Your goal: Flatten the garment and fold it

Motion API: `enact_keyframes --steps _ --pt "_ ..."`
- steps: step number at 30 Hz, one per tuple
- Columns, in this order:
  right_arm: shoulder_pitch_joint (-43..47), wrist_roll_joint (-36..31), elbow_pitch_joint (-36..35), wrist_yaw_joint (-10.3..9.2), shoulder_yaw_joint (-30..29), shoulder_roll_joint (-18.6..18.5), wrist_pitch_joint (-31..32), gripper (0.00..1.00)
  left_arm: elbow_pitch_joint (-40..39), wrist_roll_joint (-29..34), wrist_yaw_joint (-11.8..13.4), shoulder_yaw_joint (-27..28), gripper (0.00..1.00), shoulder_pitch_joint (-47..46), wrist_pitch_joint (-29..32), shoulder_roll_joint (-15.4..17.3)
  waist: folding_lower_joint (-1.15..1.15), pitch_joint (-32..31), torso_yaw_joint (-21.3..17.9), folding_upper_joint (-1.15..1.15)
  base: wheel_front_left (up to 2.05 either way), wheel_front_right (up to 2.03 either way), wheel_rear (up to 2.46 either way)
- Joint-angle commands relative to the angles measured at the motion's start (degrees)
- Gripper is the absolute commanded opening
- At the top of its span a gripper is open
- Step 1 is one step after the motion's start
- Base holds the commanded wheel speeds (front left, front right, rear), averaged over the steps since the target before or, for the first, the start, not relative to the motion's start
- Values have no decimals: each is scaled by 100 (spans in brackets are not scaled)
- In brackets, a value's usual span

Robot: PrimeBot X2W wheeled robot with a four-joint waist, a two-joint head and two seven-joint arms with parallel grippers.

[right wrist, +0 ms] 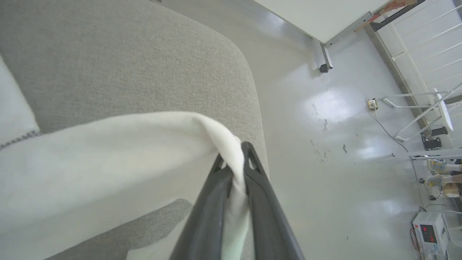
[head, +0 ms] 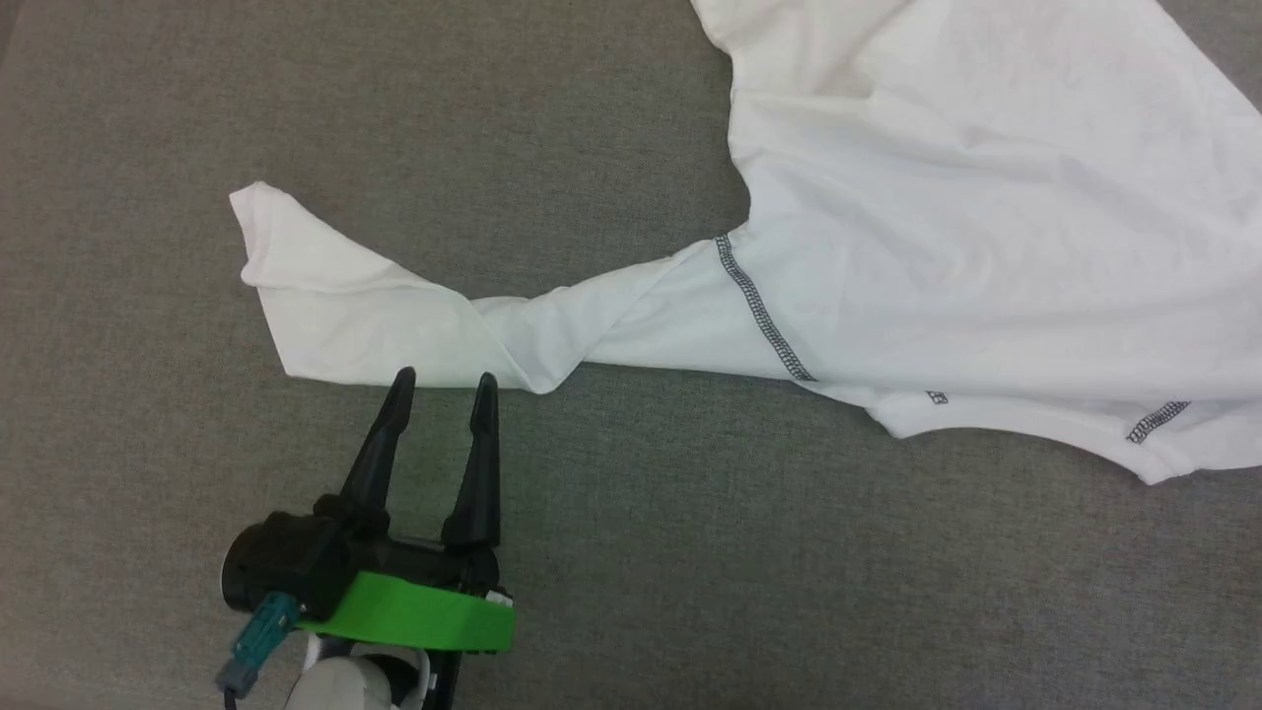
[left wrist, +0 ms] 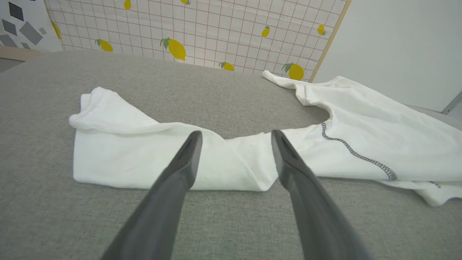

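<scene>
The garment [head: 966, 217], a white long-sleeved shirt with dark zigzag stitching, lies spread on the grey surface, its body at the upper right of the head view. One sleeve [head: 394, 316] stretches left, twisted and folded at mid-length. My left gripper [head: 444, 390] stands open just in front of that twisted sleeve, its fingertips at the sleeve's near edge with nothing between them. In the left wrist view the sleeve [left wrist: 151, 162] lies beyond the open left gripper [left wrist: 234, 139]. In the right wrist view my right gripper [right wrist: 234, 157] is shut on a bunched fold of the garment [right wrist: 108, 162], lifted above the surface.
The grey padded surface [head: 690, 552] has a rounded edge [right wrist: 252, 108] near the right gripper, with glossy floor [right wrist: 343, 144] beyond. A lemon-patterned panel [left wrist: 202, 29] stands behind the surface. White racks and a small device [right wrist: 429, 231] stand on the floor.
</scene>
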Motion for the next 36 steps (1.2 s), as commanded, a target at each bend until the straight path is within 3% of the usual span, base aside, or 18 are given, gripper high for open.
enact_keyframes --steps 1,5,10,17,22,25,28,36 --pt "-209 -74 154 -10 98 114 -164 100 13 86 -41 -26 100 -111 -23 -22 0 54 -2 0 0 0 0" --pt "-669 -96 429 -10 435 475 -583 100 62 105 -54 -36 100 -201 -23 -23 0 -36 -54 0 0 0 0" --pt "-741 104 -147 -10 777 1068 -988 100 96 144 -39 64 100 -105 -23 -5 0 -402 -147 0 0 0 0" --pt "246 40 -1823 -10 1214 2435 -1663 100 23 174 11 115 100 181 -23 12 0 -846 -267 0 0 0 0" --pt "1299 -308 -2486 -10 1525 3327 -2354 100 -25 130 7 141 100 373 -23 32 0 -1001 -344 0 0 0 0" --pt "1786 -238 -2541 -10 1550 3474 -2720 100 -27 154 -3 111 100 477 -15 86 0 -1050 -447 0 0 0 0" --pt "2002 340 -2424 -10 1496 3482 -2939 100 -36 242 -18 61 100 463 89 218 0 -1035 -581 0 0 0 0" --pt "1973 483 -2379 -10 1615 3484 -3141 100 240 780 -199 -635 100 -260 1501 1310 0 -816 -792 0 0 0 0"
